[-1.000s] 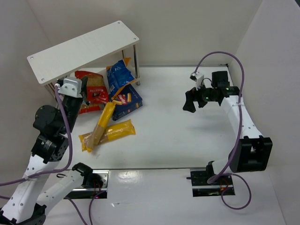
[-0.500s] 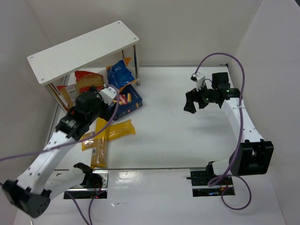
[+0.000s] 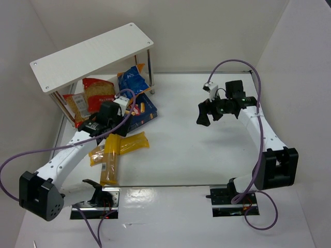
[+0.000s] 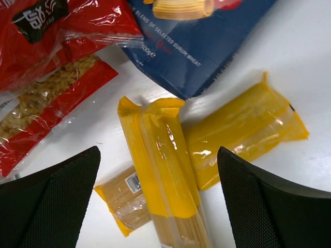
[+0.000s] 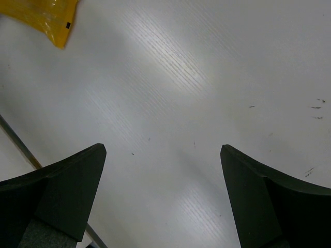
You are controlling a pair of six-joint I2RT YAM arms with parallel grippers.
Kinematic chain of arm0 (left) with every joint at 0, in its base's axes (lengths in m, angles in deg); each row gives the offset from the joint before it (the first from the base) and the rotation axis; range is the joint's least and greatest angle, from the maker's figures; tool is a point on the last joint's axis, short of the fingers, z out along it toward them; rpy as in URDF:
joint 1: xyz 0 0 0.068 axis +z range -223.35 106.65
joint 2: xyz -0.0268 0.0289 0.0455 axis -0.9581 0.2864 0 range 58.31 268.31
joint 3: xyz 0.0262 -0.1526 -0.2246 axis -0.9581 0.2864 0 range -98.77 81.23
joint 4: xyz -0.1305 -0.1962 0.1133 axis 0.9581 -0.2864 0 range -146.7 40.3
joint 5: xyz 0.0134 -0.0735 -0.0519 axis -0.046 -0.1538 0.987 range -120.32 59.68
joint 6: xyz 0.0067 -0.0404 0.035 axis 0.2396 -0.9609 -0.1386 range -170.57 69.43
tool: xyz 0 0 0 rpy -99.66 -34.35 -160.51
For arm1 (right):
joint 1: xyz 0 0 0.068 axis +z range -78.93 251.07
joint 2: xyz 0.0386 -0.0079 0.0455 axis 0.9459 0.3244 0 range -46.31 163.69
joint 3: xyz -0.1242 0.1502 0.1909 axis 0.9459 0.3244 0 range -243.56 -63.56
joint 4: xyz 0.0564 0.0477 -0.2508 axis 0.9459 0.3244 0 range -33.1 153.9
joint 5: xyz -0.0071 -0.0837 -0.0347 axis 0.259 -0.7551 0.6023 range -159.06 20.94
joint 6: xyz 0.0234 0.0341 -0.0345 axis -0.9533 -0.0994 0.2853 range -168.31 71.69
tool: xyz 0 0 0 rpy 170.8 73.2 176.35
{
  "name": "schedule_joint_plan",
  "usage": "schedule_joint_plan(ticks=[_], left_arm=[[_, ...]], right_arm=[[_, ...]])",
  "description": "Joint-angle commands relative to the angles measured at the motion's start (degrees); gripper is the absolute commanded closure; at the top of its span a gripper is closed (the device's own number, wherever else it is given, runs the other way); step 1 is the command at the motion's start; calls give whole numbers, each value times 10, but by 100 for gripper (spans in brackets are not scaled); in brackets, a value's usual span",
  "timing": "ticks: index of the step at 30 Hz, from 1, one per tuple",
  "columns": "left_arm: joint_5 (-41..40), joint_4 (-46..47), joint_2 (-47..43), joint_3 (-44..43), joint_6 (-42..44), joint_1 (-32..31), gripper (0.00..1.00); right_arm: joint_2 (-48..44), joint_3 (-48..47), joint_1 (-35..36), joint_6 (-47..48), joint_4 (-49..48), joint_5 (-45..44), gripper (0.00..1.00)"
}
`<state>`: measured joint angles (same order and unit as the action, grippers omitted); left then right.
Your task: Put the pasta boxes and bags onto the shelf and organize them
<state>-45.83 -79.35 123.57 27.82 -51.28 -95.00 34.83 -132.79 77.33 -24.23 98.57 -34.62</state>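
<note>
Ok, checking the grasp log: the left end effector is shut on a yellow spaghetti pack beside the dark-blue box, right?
No: the left end effector is open over a yellow spaghetti pack beside the dark-blue box, as the left wrist view shows.

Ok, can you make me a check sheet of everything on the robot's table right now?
Surface: white table, a few tiny marks.
Job's things: white shelf with no packs on top; red bags partly under it; blue bag and dark-blue box beside it; two yellow spaghetti packs crossed on the table.
Clutter: nothing seen.
Hands: left hand open over the yellow spaghetti packs; right hand open over bare table, holding nothing.
Cables: purple cables loop from both arms.
Surroundings: plain white walls.
</note>
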Motion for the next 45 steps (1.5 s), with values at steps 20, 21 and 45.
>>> schedule_joint_plan(ticks=[20,21,45], left_arm=[[-40,29,185,-13,-100,69,1],[-33,29,195,-20,-100,69,1],[-11,6,271,-49,-95,88,1]], right_arm=[[-72,45,5,6,-58,35,0],[-72,45,5,6,-58,35,0],[-90,50,5,17,-63,46,0]])
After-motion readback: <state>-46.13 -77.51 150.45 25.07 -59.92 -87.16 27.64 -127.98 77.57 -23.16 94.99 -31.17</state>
